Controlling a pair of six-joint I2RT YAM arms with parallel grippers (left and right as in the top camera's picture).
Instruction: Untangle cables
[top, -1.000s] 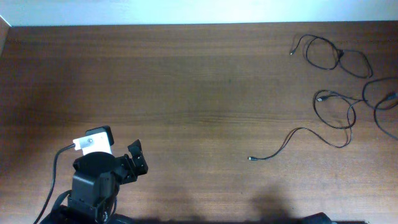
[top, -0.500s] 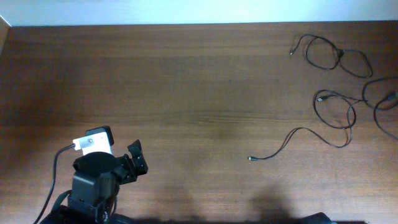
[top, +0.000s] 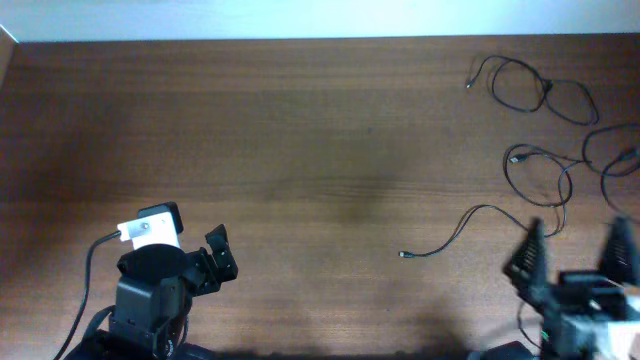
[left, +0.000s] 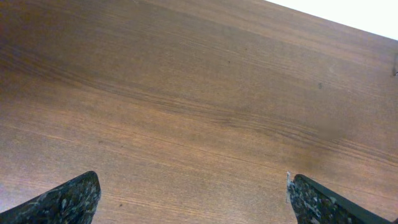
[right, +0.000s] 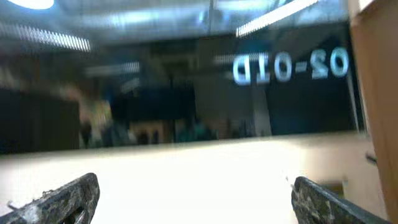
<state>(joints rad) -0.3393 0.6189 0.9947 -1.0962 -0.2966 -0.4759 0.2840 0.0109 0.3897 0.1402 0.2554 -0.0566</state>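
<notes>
currently both the left pincer (top: 222, 252) and the right pincer (top: 577, 250) are standing wide open, gripping nothing. the thin black flexible cables (top: 548, 90) with small plugs are lying loosely looped on the brown wooden surface (top: 300, 130), just beyond the right pincer and well apart from the left one.

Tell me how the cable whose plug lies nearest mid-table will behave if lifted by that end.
Likely floppy: the cable lies in loose curves, so it should drape rather than hold shape. Probably very light, being far thinner than the right gripper. Its far end runs toward the other loops, so it may drag them.
</notes>
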